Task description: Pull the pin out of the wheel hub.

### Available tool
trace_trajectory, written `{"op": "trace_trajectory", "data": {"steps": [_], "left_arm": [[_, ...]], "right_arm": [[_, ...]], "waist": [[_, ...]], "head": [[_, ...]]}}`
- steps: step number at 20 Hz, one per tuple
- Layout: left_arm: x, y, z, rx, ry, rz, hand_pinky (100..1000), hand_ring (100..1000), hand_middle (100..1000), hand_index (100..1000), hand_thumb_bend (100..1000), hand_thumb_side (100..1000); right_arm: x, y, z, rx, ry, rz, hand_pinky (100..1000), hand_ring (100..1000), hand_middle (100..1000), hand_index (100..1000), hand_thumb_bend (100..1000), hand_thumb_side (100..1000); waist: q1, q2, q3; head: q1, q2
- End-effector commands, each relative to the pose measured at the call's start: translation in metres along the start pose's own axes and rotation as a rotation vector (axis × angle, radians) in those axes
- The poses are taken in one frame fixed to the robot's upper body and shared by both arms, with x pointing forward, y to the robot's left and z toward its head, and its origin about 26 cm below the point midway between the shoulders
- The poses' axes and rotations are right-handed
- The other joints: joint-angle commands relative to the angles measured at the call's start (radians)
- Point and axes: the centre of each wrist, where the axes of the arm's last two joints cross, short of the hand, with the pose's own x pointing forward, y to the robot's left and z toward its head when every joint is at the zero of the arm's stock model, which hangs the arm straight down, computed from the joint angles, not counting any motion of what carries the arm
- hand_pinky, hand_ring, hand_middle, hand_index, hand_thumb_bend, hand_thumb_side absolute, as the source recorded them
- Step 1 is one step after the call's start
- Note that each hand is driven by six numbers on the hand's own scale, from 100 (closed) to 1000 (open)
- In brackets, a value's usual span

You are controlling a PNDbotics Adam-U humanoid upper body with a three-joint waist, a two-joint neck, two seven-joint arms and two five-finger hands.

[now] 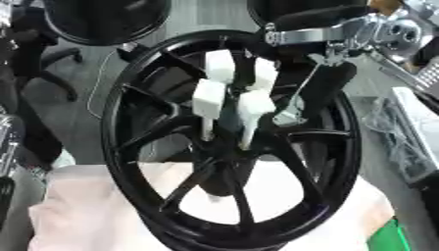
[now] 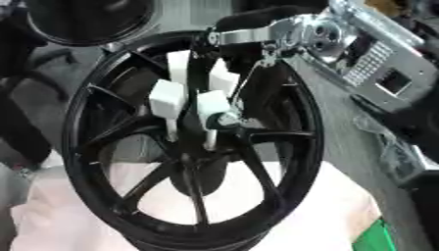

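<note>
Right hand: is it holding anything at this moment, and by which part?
It cannot be told. The right hand reaches into the centre of the black wheel among white block-shaped parts, where a small pale piece shows at the hub, but no closed grip is visible.

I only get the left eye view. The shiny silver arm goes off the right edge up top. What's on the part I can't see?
Observer: In the right eye view the silver metal arm carries a flat plate with rows of tiny holes and a dark square opening.
Operator: And in the middle of the big black spoked wheel, by the white blocks?
Observer: A small shiny round bit sits just right of the front white block; I cannot tell if it is the pin.
</note>
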Motion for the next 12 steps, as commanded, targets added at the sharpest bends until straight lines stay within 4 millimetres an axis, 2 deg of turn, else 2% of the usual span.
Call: {"op": "trace_trajectory", "data": {"steps": [1, 12], "left_arm": [[0.01, 0.001, -0.0025, -0.01, -0.035, -0.001, 736, 807, 815, 697, 482, 574], [0.011, 0.0008, -0.0028, -0.01, -0.039, 0.001, 736, 808, 815, 697, 482, 574]], "right_arm": [[-0.0006, -0.006, 0.0036, -0.016, 0.014, 0.02, 100, 108, 611, 716, 429, 180], [-0.0035, -0.0039, -0.0034, 0.0, 0.031, 0.018, 100, 105, 608, 712, 419, 177]], "waist": [[0.004, -0.015, 0.002], [0.005, -0.014, 0.003]], "head": [[-0.002, 0.001], [-0.005, 0.002]]}}
